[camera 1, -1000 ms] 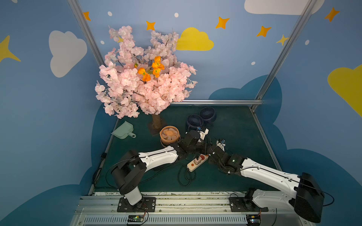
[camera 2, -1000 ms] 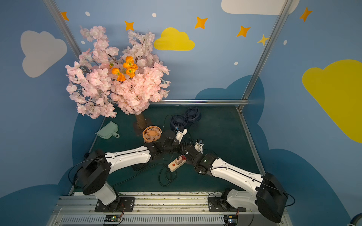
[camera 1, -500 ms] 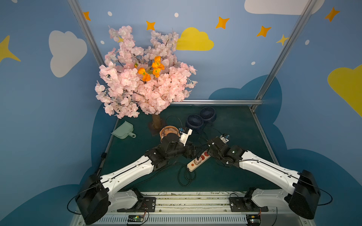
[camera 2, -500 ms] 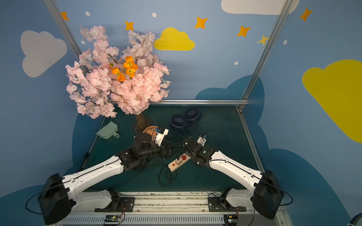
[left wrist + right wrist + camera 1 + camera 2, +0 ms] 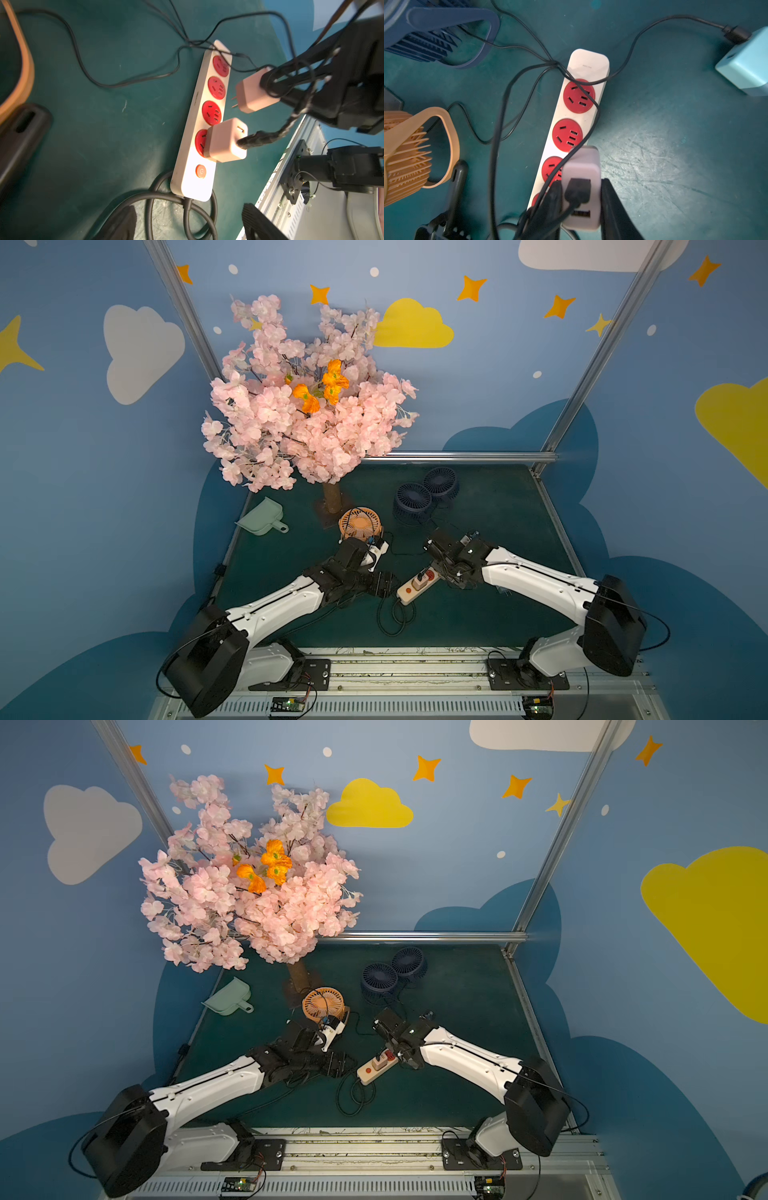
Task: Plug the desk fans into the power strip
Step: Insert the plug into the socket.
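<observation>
So you're mid-plugging: right gripper (image 5: pixel 581 187) clamps the pale pink cube plug (image 5: pixel 253 93), prongs (image 5: pixel 234 101) just off the long cream 4-socket power strip (image 5: pixel 588 62) on the green mat (image 5: pixel 675 145); left gripper (image 5: pixel 386 583) gapes empty by its button end (image 5: pixel 200 171). Next: align prongs, push in.

Dark green mat (image 5: pixel 498 614); on it power strip (image 5: pixel 407 593), orange fan (image 5: pixel 360 524), two blue fans (image 5: pixel 413 498), mint dustpan (image 5: pixel 262 519)

1. We see the power strip (image 5: pixel 417 587) (image 5: pixel 376 1067) (image 5: pixel 193 187) (image 5: pixel 588 62) flat on the green table (image 5: pixel 490 506): cream bar, four red sockets (image 5: pixel 217 88), orange button (image 5: pixel 200 171), coiled black cord (image 5: pixel 187 214).
2. One pale pink adapter (image 5: pixel 226 143) sits plugged into the socket beside the button.
3. A loose adapter (image 5: pixel 253 95) (image 5: pixel 581 166) hangs just above the middle sockets, prongs bare.
</observation>
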